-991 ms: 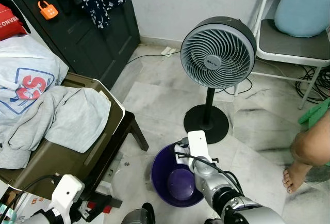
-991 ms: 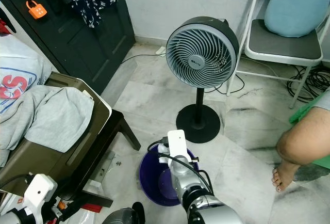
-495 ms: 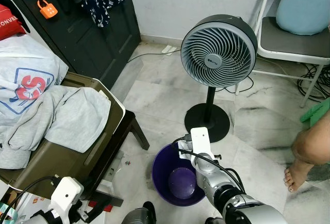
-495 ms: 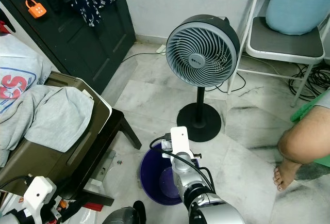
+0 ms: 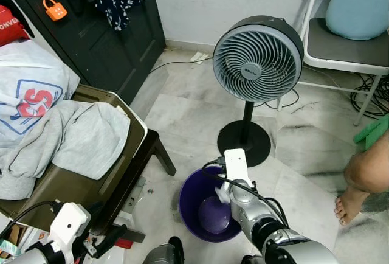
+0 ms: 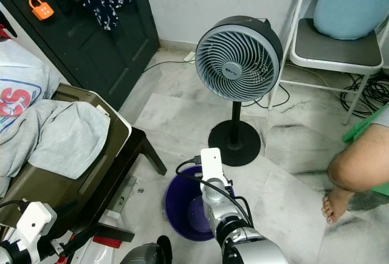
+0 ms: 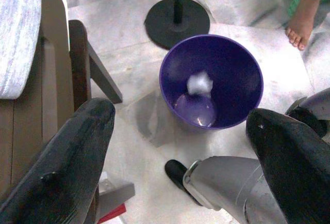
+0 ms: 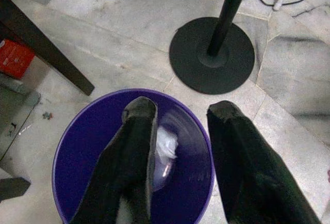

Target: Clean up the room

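Looking down first: your right pincer [image 8: 178,152] hangs over the purple bin [image 5: 191,200], its two black fingers spread with nothing between them.
Right wrist view: a crumpled white scrap [image 8: 166,142] is falling into the bin, showing in the gap between the fingers; you also see a small red box [image 8: 14,59] on the floor beside a dark chair leg.
Left pincer [image 7: 178,146]: low on your left, fingers spread wide apart and holding nothing.
Left wrist view: from this side you see the whole bin rim and the scrap falling towards the glossy bottom; the head views give you only a pale patch there, half covered by the right arm.
Left side: a brown chair [image 5: 115,173] carries a heap of grey and white clothes [image 5: 67,136].
Beyond the bin: a black standing fan [image 5: 258,60] has its round base near the bin's far rim, apart from it.
Right edge: a person's bare leg and foot [image 5: 349,206] rest on the marble floor [image 5: 182,106].
Farthest: a white folding chair [image 6: 331,48] with a light blue cushion, and a dark door [image 5: 109,39].
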Tool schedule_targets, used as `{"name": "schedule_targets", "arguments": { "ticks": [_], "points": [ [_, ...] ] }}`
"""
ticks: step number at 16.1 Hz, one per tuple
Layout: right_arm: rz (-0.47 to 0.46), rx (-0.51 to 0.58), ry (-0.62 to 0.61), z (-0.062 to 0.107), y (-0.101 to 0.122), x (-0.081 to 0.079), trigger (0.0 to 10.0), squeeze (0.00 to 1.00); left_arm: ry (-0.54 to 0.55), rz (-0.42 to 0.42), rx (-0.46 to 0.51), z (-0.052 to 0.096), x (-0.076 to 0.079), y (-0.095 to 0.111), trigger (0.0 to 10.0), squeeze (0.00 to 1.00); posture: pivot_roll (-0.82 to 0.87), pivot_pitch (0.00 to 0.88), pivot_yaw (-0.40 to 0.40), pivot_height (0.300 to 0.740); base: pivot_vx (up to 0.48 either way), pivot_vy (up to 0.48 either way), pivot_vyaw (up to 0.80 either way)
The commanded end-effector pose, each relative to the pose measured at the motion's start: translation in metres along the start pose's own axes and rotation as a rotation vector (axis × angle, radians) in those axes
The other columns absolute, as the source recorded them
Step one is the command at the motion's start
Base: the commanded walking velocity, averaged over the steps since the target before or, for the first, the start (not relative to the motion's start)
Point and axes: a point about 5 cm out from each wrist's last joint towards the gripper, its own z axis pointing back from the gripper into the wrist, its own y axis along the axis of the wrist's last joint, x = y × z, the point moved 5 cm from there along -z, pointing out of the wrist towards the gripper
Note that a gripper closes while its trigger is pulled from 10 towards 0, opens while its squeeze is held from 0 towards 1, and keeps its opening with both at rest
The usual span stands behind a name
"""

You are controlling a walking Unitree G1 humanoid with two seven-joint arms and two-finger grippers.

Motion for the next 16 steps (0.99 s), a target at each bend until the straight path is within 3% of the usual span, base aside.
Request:
{"name": "schedule_targets", "arguments": {
  "ticks": [1,3,5,6,7,9,12,13,16],
  "points": [
    [-0.012,0.041,0.019,0.0,0.012,-0.009,10.0,1.0,0.017,0.004,-0.021,0.009,-0.006,-0.001,10.0,0.0,0.19,0.213,0.15,0.74,0.0,0.0,0.0],
    [-0.035,0.087,0.044,-0.001,0.026,-0.013,10.0,1.0,0.036,0.005,-0.005,0.005,-0.009,0.004,10.0,0.0,0.17,0.203,0.145,0.74,0.0,0.0,0.0],
    [-0.056,0.149,0.072,-0.001,0.043,-0.015,10.0,1.0,0.027,0.011,0.046,-0.015,-0.002,0.019,10.0,0.0,0.14,0.187,0.134,0.74,0.0,0.0,0.0],
    [-0.059,0.156,0.071,-0.001,0.044,-0.014,10.0,1.0,0.025,0.01,0.053,-0.017,-0.002,0.021,10.0,0.0,0.13,0.184,0.131,0.74,0.0,0.0,0.0],
    [-0.062,0.22,0.076,0.0,0.056,-0.008,10.0,1.0,0.022,0.02,0.12,-0.033,0.006,0.04,10.0,0.0,0.08,0.16,0.114,0.74,0.0,0.0,0.0],
    [-0.053,0.324,0.093,0.008,0.069,0.0,10.0,1.0,0.006,0.025,0.207,-0.053,0.019,0.068,10.0,0.0,0.03,0.136,0.099,0.74,0.0,0.0,0.0],
    [-0.039,0.406,0.118,0.022,0.078,0.013,10.0,1.0,0.019,0.061,0.322,-0.073,0.028,0.101,10.0,0.0,-0.05,0.092,0.079,0.74,0.0,0.0,0.0],
    [-0.037,0.418,0.137,0.03,0.077,0.023,10.0,1.0,0.042,0.052,0.368,-0.083,0.029,0.116,10.0,0.0,-0.09,0.06,0.076,0.74,0.0,0.0,0.0],
    [0.001,0.409,0.141,0.036,0.073,0.035,10.0,1.0,0.124,0.052,0.403,-0.092,0.02,0.125,10.0,0.0,-0.12,0.025,0.083,0.74,0.0,0.0,0.0]
  ]
}}
